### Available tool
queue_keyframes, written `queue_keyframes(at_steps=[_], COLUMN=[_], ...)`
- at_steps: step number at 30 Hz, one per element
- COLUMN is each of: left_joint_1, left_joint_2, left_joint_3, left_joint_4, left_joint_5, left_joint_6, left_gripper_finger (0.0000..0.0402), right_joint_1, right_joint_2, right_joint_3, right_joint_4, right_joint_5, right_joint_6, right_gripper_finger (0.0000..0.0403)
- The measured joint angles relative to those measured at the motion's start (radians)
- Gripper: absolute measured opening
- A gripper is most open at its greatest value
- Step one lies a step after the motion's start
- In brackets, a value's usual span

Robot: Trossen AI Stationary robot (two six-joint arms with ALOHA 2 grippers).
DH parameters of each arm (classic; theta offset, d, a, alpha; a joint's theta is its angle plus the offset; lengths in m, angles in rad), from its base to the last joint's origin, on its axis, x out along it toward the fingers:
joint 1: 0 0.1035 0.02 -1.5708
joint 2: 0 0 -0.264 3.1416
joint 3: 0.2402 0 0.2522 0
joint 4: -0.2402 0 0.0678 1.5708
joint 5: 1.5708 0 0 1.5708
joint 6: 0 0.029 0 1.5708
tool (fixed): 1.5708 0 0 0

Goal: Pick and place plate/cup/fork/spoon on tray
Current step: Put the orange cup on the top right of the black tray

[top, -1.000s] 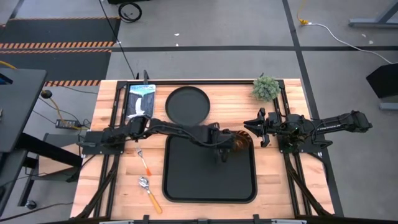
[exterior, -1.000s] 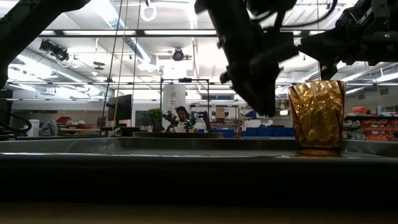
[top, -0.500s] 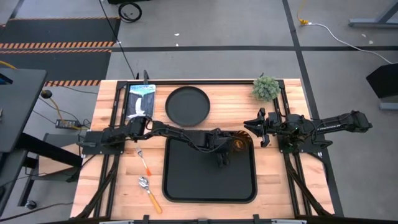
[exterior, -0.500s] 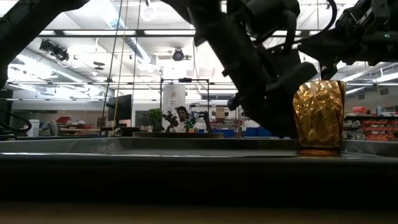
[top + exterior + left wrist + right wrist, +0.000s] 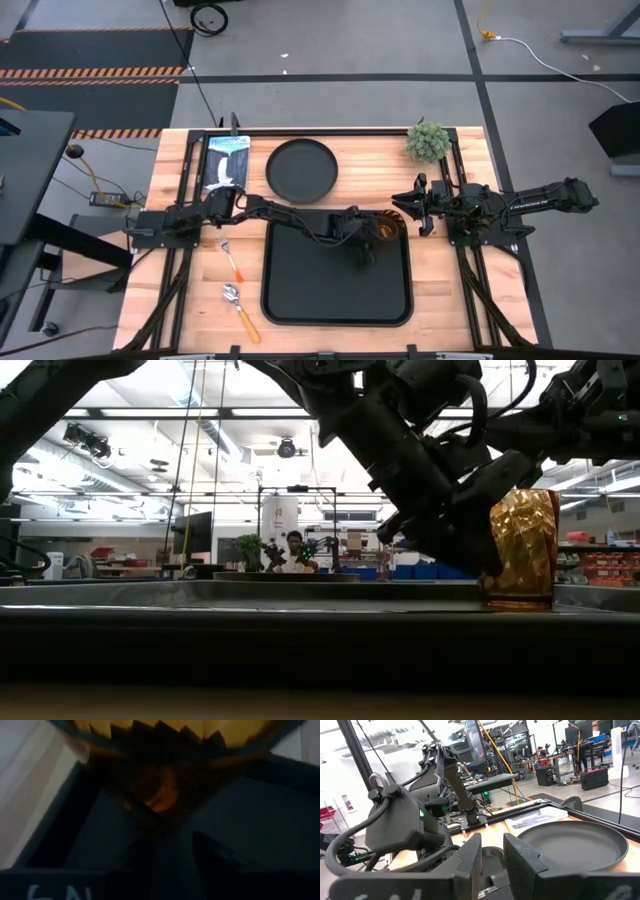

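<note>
Orange-handled spoon (image 5: 238,305) and fork (image 5: 232,258) are lying nearest on the wooden counter (image 5: 440,290), left of the black tray (image 5: 300,290). I am reaching my left pincer (image 5: 368,247) to the amber cup (image 5: 386,230) sitting in the tray's far right corner, fingers spread about it. My right pincer (image 5: 411,206) is waiting nearly closed just beyond, the plate (image 5: 302,169) lying farther back.

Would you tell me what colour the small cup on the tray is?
Translucent amber-orange with a faceted texture; the small cup shows best in the low view.
</note>
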Motion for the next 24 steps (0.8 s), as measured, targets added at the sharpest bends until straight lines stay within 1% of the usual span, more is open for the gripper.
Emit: queue_keyframes(at_steps=[3,7,13,15,17,22,24], left_joint_1=[0.0,0.0,0.0,0.0,0.0,0.0,-0.001], left_joint_2=[0.0,0.0,0.0,0.0,0.0,0.0,0.0], left_joint_3=[0.0,0.0,0.0,0.0,0.0,0.0,0.0], left_joint_4=[0.007,0.023,0.022,0.021,0.02,0.03,0.034], left_joint_5=[-0.029,-0.041,-0.108,-0.111,-0.085,0.084,0.1], left_joint_6=[0.0,-0.006,-0.024,-0.019,-0.016,0.008,0.031], left_gripper_finger=[0.0141,0.0141,0.0141,0.0141,0.0141,0.0141,0.0141], right_joint_1=[0.0,0.0,0.0,0.0,0.0,0.0,0.0], right_joint_2=[0.0,0.0,0.0,0.0,0.0,0.0,0.0], right_joint_3=[0.0,0.0,0.0,0.0,0.0,0.0,0.0], right_joint_4=[0.0,0.0,0.0,0.0,0.0,0.0,0.0], right_joint_5=[0.0,0.0,0.0,0.0,0.0,0.0,0.0], right_joint_6=[0.0,0.0,0.0,0.0,0.0,0.0,0.0], right_gripper_finger=[0.0088,0.0088,0.0088,0.0088,0.0088,0.0088,0.0088])
